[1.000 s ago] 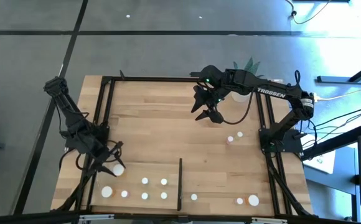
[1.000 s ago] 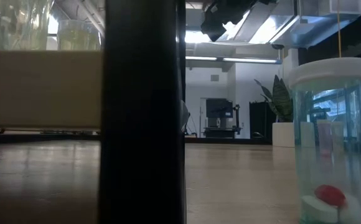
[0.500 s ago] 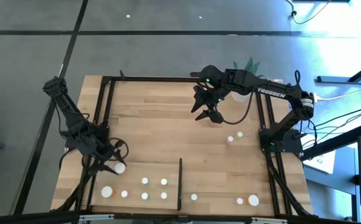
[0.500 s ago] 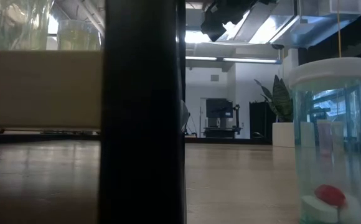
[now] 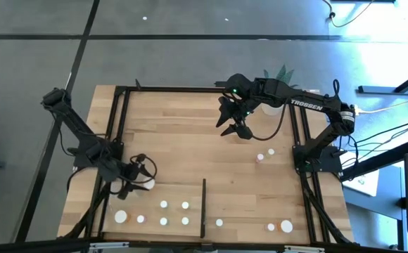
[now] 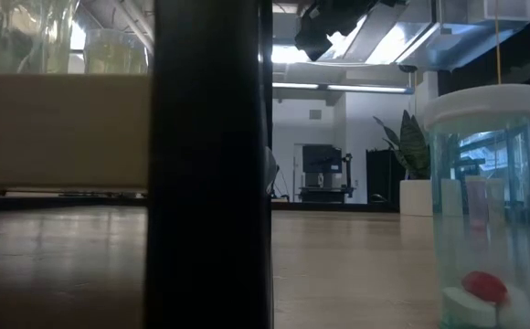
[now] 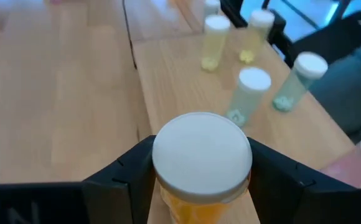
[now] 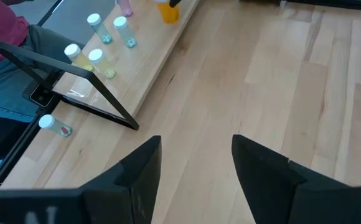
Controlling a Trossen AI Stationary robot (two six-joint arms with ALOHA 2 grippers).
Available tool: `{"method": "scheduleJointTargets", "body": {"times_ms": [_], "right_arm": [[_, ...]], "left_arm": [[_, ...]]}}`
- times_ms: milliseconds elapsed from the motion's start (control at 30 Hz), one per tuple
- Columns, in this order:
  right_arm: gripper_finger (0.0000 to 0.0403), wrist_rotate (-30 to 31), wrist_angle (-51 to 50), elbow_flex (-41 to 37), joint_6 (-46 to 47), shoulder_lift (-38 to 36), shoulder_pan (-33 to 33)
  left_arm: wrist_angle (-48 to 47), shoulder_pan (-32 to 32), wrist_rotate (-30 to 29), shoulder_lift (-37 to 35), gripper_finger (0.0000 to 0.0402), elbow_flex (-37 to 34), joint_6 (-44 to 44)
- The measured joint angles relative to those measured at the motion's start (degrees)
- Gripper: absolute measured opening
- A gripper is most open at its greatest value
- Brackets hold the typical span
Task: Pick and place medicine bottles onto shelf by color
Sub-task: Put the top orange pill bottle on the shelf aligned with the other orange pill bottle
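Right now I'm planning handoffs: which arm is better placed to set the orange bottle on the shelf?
Left. The left gripper is shut on the orange bottle over the shelf. The right gripper hangs open and empty, far across the table.

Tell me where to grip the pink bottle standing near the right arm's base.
Take the pink bottle on its round body just under the white cap, coming down from above with the open right gripper. It stands upright; another small bottle stands close beside it, so the fingers probably belong on the sides clear of that neighbour.
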Motion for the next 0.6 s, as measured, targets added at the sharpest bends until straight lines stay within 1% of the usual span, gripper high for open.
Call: {"method": "scheduleJointTargets", "body": {"times_ms": [333,600], "right_arm": [[0.0198,0.00,0.01,-0.01,-0.01,0.00,0.00],[0.0198,0.00,0.01,0.00,-0.01,0.00,0.00]], "left_arm": [[3.42,0.30,5.19,4.16,0.0199,0.00,-1.36],[3.36,0.30,5.38,6.39,0.0199,0.00,-1.74]]}}
